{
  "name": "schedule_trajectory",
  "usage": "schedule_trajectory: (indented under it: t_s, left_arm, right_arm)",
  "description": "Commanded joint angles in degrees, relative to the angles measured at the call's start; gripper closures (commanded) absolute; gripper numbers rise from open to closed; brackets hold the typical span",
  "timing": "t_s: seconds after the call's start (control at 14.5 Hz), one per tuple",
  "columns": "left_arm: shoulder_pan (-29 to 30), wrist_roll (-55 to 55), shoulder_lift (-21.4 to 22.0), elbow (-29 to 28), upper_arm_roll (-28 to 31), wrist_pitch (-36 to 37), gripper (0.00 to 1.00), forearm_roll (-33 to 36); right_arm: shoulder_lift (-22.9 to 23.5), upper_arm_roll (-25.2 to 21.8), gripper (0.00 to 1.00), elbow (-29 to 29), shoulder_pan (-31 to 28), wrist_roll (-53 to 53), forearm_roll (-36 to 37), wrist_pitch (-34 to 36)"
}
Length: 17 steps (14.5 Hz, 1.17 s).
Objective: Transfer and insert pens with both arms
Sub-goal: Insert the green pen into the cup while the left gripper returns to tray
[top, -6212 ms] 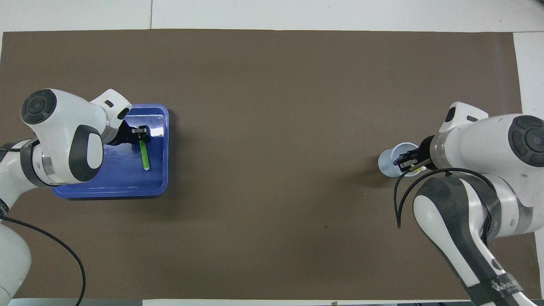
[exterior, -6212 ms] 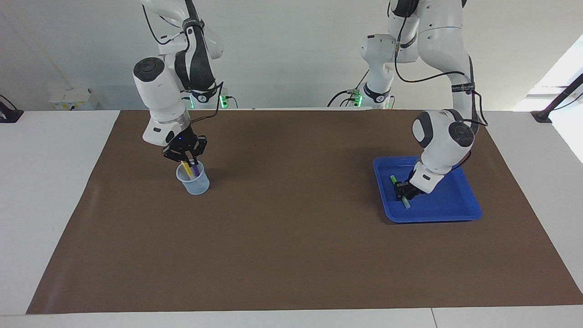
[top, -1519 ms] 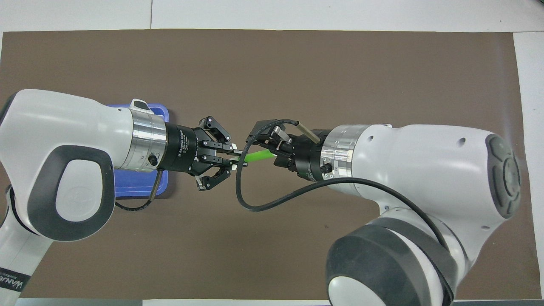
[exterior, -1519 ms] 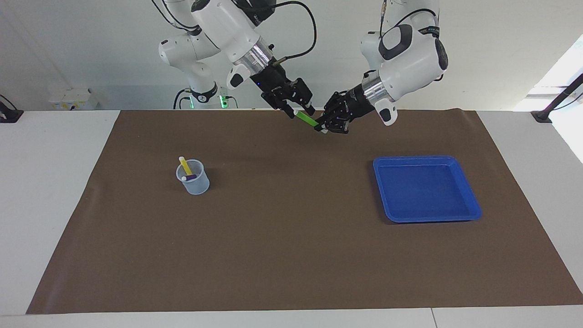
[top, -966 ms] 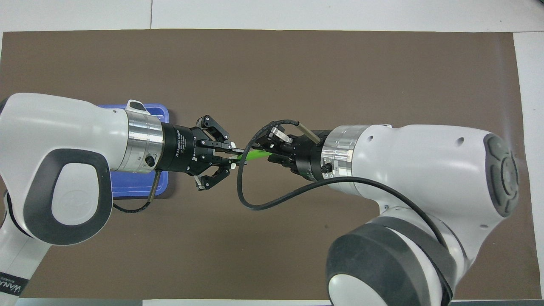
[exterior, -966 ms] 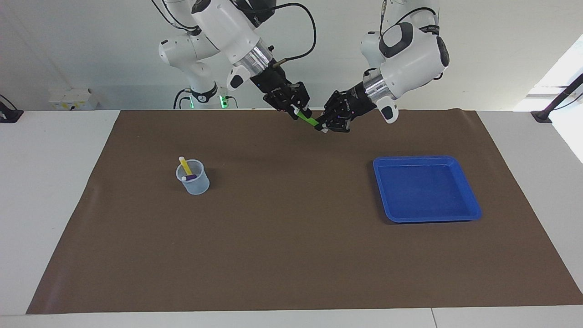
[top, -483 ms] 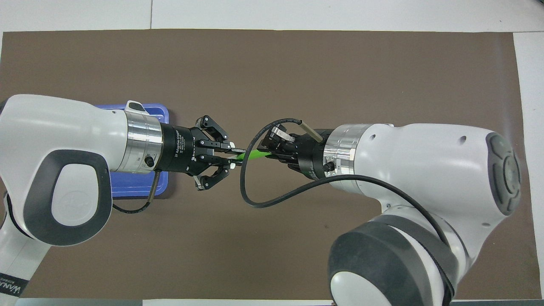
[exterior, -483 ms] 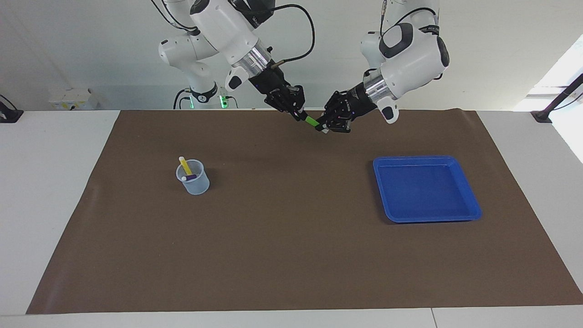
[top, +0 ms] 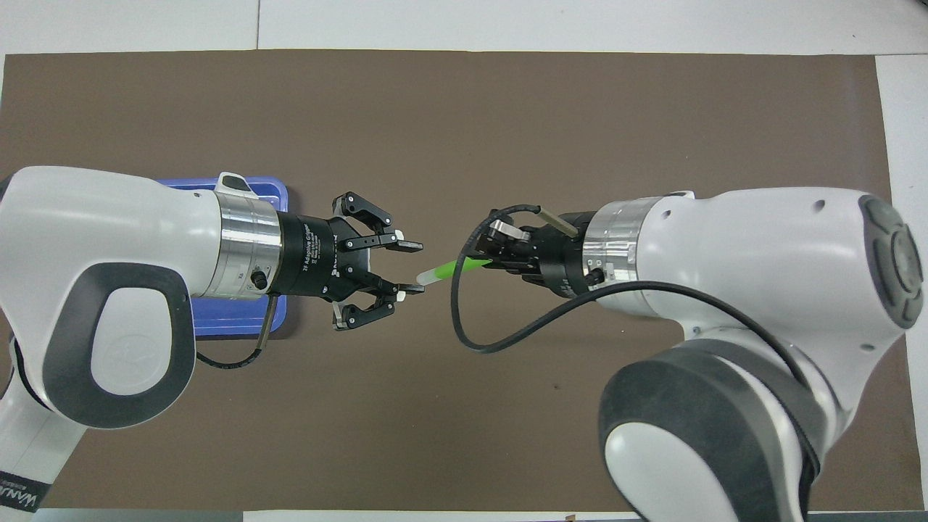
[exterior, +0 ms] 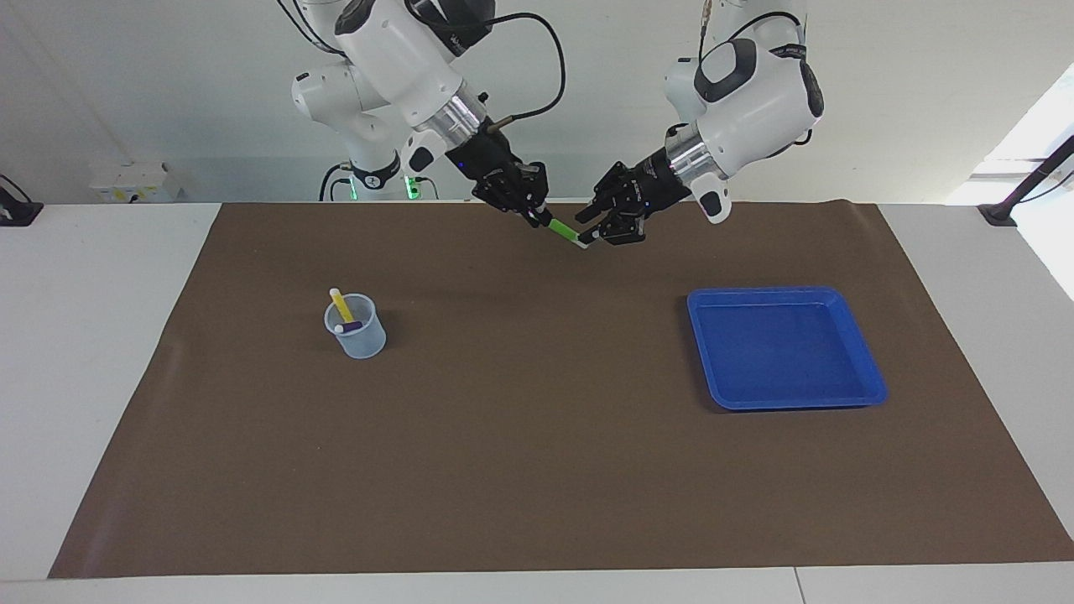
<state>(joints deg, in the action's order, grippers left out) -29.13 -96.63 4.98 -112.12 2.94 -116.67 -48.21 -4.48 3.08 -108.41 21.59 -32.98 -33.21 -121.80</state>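
Brown mat (exterior: 537,470), both arms raised mid-table. Right gripper (top: 484,262) clamps green pen (top: 449,270); left gripper (top: 411,267) fingers spread, pen's pale tip just beside one. Yellow pen (exterior: 339,304), purple pen (exterior: 349,326) in cup (exterior: 359,339).

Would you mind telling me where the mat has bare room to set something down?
The mat is bare between the cup and the blue tray, and all along the edge farthest from the robots. The only crowding is in the air, at the left gripper and right gripper, up with the green pen.

We are reading "2F Adaptive Gripper" on the left pincer's black collar (top: 313,255), left of centre overhead, and "WANLE" on the arm strap (top: 18,498), bottom left corner.
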Motion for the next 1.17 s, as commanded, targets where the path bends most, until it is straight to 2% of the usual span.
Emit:
schedule_trajectory:
  t_s: [0.0,0.21,0.41,0.55,0.62,0.97,1.1]
  left_arm:
    - [-1.1,0.2,2.1,-2.2,0.8,-1.5,0.00,-0.4]
    - [-0.9,3.8,2.0,-2.3,0.8,-3.0,0.00,-0.1]
    - [-0.1,13.4,2.0,-2.3,0.9,-2.6,0.00,1.4]
    - [1.2,16.2,1.7,-2.0,0.9,-1.6,0.00,5.1]
    - [1.4,17.5,1.5,-1.7,0.9,-1.2,0.00,6.8]
    - [1.5,21.0,0.7,0.2,1.1,-0.2,0.00,15.0]
    - [1.7,22.9,0.2,1.7,1.4,2.9,0.00,19.7]
  right_arm:
    - [-0.8,0.1,1.00,0.9,-5.3,13.2,5.3,7.2]
    - [-0.8,0.0,1.00,1.1,-8.7,32.7,17.2,12.0]
    - [-2.0,0.1,1.00,-1.4,-11.9,46.9,26.2,12.1]
    - [-2.4,0.1,1.00,-2.1,-13.8,49.9,28.9,12.4]
    - [-3.3,0.1,1.00,-4.3,-14.6,52.1,29.3,11.7]
    - [-3.8,0.1,1.00,-10.8,-17.3,56.0,29.4,7.4]
    - [-3.8,0.1,1.00,-12.7,-17.7,57.8,29.5,5.1]
